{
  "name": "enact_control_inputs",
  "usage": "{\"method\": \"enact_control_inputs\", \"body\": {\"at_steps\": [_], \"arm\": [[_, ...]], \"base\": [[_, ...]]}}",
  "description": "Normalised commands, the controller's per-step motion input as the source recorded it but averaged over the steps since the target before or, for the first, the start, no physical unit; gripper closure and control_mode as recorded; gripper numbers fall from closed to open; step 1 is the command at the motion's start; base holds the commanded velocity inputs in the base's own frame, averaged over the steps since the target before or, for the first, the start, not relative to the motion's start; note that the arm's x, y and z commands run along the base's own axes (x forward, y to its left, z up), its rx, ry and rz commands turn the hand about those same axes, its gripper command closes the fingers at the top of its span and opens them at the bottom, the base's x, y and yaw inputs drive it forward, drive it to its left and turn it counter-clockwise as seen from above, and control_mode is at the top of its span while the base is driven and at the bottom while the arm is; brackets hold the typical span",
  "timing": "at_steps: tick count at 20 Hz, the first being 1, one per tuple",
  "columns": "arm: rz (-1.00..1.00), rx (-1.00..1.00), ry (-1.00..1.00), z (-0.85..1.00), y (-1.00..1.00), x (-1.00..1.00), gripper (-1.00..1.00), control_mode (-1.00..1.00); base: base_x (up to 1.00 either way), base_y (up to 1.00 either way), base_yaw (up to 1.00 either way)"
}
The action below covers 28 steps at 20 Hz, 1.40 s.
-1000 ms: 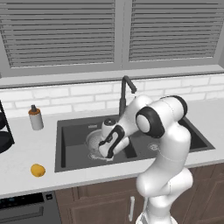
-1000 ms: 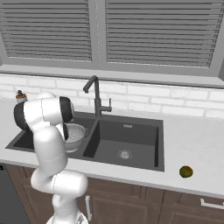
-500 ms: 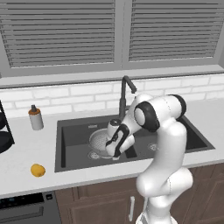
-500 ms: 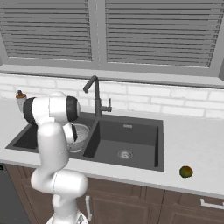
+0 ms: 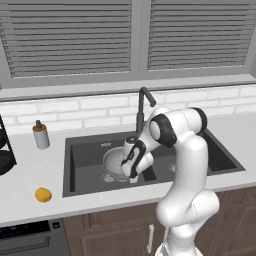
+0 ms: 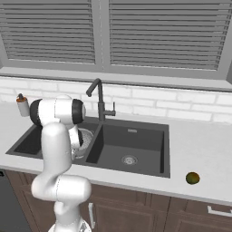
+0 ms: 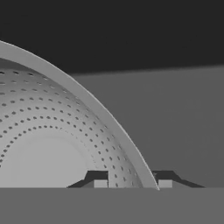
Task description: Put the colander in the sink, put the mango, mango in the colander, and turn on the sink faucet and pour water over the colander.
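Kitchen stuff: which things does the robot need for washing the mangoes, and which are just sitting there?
Needed:
colander
sink
yellow mango
green mango
faucet

Just sitting there:
small bottle
window blinds
dark rack

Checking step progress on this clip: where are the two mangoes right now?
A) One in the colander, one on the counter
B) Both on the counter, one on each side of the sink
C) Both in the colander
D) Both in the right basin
B: the yellow mango lies on the counter left of the sink, the greenish mango on the counter to its right; the colander holds no fruit.
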Motion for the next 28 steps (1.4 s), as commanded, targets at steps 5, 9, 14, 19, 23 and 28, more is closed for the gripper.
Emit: {"method": "enact_control_inputs", "body": {"at_steps": [5, 9, 14, 19, 23, 28], "arm": [[-0.16, 0.00, 0.00, -0.58, 0.19, 0.07, -1.00, -1.00], [-0.13, 0.00, 0.00, -0.26, 0.31, -0.01, -1.00, -1.00], [-0.03, 0.00, -0.08, 0.00, 0.23, -0.17, -1.00, -1.00], [0.00, 0.00, -0.12, 0.13, 0.38, -0.28, -1.00, -1.00], [0.00, 0.00, -0.19, 0.56, 0.30, -0.40, -1.00, -1.00], [0.01, -0.02, -0.22, 0.95, 0.26, -0.60, -1.00, -1.00]], "base": [[0.00, 0.00, 0.00], [0.00, 0.00, 0.00], [0.00, 0.00, 0.00], [0.00, 0.00, 0.00], [0.00, 0.00, 0.00], [0.00, 0.00, 0.00]]}}
